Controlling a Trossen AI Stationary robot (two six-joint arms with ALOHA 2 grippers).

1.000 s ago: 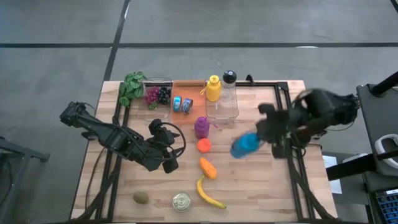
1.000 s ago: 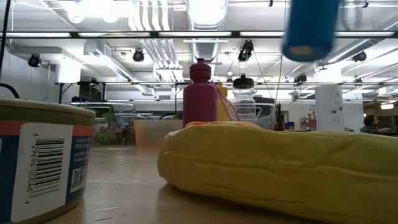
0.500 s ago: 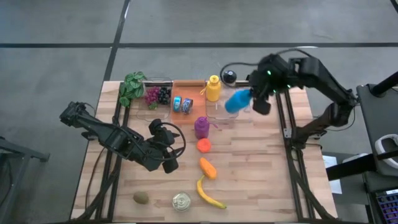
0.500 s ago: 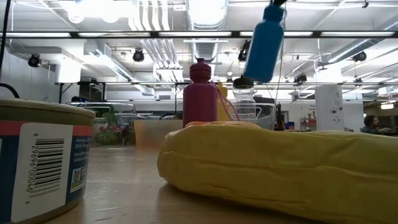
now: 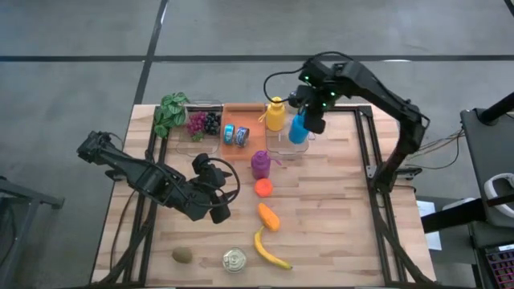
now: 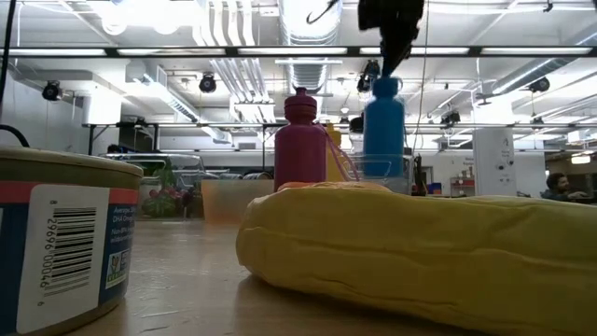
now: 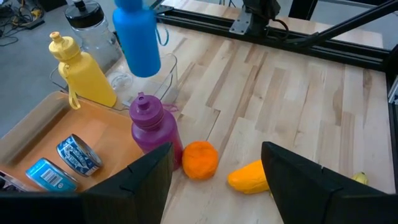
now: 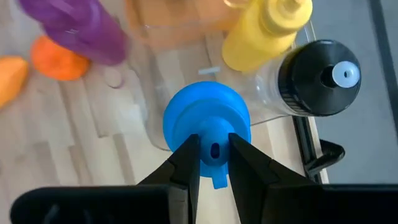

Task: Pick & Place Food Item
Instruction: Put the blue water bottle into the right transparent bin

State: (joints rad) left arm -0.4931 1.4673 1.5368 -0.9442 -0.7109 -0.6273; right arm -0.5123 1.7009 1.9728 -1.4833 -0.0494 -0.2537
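gripping the blue bottle [image 5: 299, 128] by its cap, the right claw [image 5: 312, 108] hangs over the clear bin [image 5: 287, 144] — left claw [image 5: 214, 210] released.

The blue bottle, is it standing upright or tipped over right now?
Upright: the blue bottle hangs cap-up from the right gripper, shut on its cap, over the clear bin.

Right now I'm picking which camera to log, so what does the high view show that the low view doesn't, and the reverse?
Only the high view shows the left gripper open and idle over the table, plus the kiwi, the grapes and the leafy greens. Only the low view shows the room's ceiling lights and the can's barcode label. Both show the right gripper shut on the blue bottle, the purple bottle, the banana and the can.
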